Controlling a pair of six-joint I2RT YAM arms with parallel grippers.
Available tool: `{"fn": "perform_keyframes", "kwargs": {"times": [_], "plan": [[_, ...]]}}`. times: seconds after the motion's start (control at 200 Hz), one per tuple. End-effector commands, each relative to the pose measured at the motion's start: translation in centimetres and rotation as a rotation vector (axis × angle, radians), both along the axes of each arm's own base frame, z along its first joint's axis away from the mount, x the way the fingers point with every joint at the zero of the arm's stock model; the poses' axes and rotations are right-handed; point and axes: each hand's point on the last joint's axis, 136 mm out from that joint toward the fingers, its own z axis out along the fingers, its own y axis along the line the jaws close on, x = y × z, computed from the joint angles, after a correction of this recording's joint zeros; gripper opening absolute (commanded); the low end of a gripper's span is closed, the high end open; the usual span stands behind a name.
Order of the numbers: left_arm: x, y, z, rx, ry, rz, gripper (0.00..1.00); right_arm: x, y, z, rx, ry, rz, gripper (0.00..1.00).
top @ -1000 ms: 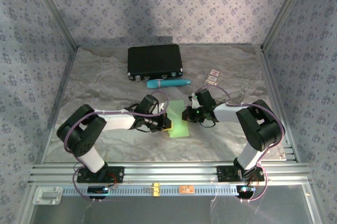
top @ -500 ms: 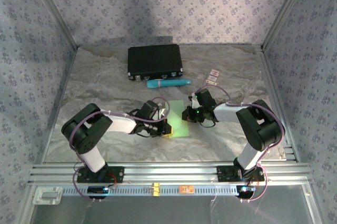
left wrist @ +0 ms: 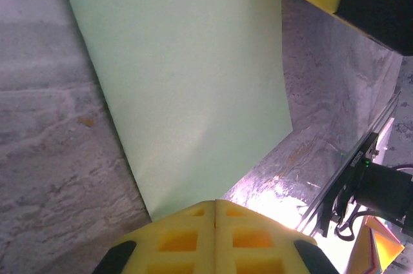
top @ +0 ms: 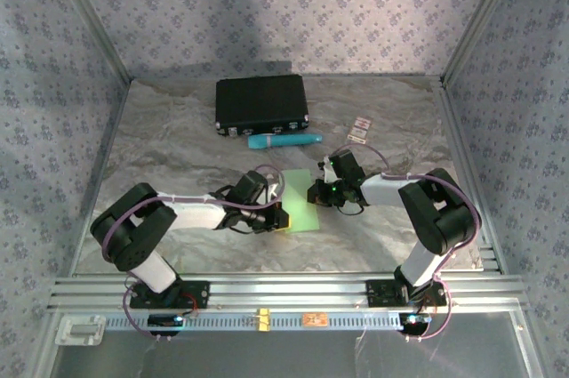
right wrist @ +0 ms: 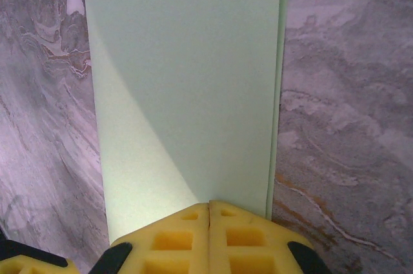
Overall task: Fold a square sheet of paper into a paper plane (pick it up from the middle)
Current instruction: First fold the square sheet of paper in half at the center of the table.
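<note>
The square sheet of paper (top: 303, 197) lies flat on the marbled table, folded in half into a pale green rectangle. A second layer's edge shows along its right side in the right wrist view (right wrist: 279, 93). My left gripper (top: 281, 217) is shut, its yellow fingertips (left wrist: 215, 202) resting at the near left corner of the paper (left wrist: 187, 87). From the opposite side my right gripper (top: 316, 192) is shut as well, its tips (right wrist: 209, 204) on the paper's edge (right wrist: 187, 80). No sheet shows between either pair of pads.
A black case (top: 261, 104) stands at the back, with a teal tube (top: 283, 140) lying in front of it. Small cards (top: 359, 131) lie at the back right. An aluminium rail (top: 284, 289) runs along the near edge, and patterned walls close in three sides.
My left gripper has slid toward the near edge along the paper's left side, and the paper now lies flatter. The right arm has not moved.
</note>
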Motion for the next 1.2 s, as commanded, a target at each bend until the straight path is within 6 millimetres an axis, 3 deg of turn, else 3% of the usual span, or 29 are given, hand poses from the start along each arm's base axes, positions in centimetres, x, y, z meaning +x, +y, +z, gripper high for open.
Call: {"fn": "perform_keyframes", "kwargs": {"times": [0.0, 0.36, 0.665, 0.835, 0.939, 1.064, 1.194], "plan": [[0.5, -0.8, 0.5, -0.021, -0.016, -0.003, 0.03, -4.1, -4.2, -5.3, -0.212, 0.178, -0.047, 0.0], [-2.2, 1.4, -4.0, 0.079, 0.074, -0.042, 0.02, -4.3, -4.2, -5.5, -0.218, 0.186, -0.042, 0.0], [-3.6, 2.5, -3.2, 0.104, 0.043, -0.096, 0.02, -4.3, -4.2, -5.5, -0.217, 0.187, -0.043, 0.0], [-2.4, 2.4, -1.2, 0.108, -0.044, -0.081, 0.02, -4.0, -3.6, -4.9, -0.193, 0.176, -0.021, 0.0], [-1.0, 2.5, 0.8, 0.093, -0.111, -0.017, 0.03, -2.9, -2.1, -2.9, -0.125, 0.117, 0.024, 0.0], [0.8, 3.2, 2.5, 0.081, -0.147, 0.058, 0.05, -1.0, 0.0, 1.4, -0.033, 0.008, 0.079, 0.0], [2.8, 3.4, 3.4, 0.038, -0.132, 0.102, 0.05, 0.4, 0.5, 5.3, 0.0, -0.09, 0.073, 0.09]]}}
